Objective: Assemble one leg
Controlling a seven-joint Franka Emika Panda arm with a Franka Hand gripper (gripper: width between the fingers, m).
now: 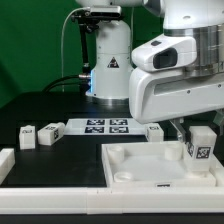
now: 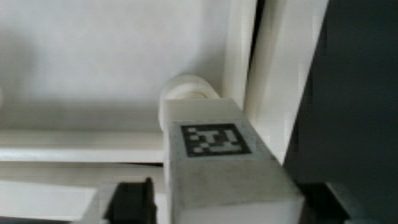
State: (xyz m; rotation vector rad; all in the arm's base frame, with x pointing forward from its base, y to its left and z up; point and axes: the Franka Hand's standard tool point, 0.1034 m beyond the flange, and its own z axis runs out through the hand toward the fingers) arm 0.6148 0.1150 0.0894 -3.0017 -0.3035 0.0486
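Observation:
My gripper [image 1: 199, 132] is closing on a leg [image 1: 199, 146], a small white block with a black-and-white tag. The leg is upright over the right near corner of the large white square panel [image 1: 130, 168]. In the wrist view the leg [image 2: 222, 150] stands between my dark fingers [image 2: 132, 203], its far end at a round corner socket [image 2: 192, 90] of the panel [image 2: 89, 70]. I cannot tell whether the leg touches the socket. Three more legs lie on the table: two at the exterior view's left [image 1: 26, 136] [image 1: 50, 130] and one by the panel's far edge [image 1: 155, 129].
The marker board [image 1: 106, 126] lies flat behind the panel, in front of the arm's base [image 1: 110, 70]. A white raised piece [image 1: 5, 160] sits at the exterior view's left edge. A white rim [image 1: 50, 205] runs along the table's front.

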